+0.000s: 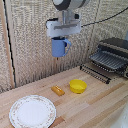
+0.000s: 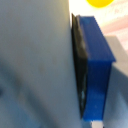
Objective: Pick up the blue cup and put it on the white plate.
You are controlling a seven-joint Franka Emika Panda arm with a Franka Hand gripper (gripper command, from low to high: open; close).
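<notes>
Near to far, wrist view first: one blue-tipped finger point(image 2: 97, 70) fills the frame, its dark pad pressed flat against a pale grey-blue wall that we take to be the cobalt cup point(image 2: 32, 65), too close and blurred to be sure. A sliver of the yellow bowl point(image 2: 100, 2) shows past the fingertip.

Exterior view: the gripper point(image 1: 61, 38) hangs high over the wooden table point(image 1: 100, 105), closed on the cobalt cup point(image 1: 60, 47) at its rim. The cup hangs upright just under the fingers, handle toward the exterior view's right, well clear of the surface. We judge the rim grip keeps the cup level for a flat set-down.

Far below the fingers, toward the exterior view's left and nearest the camera, lies the alabaster dining ware point(image 1: 32, 111), bare. The cup is not over it yet, so we judge lifting done and the hover move in hand. Also below the fingers: a small orange block point(image 1: 58, 90) and the yellow bowl point(image 1: 77, 86); height clears both. A dark rack appliance point(image 1: 111, 57) sits off at the exterior view's right.
</notes>
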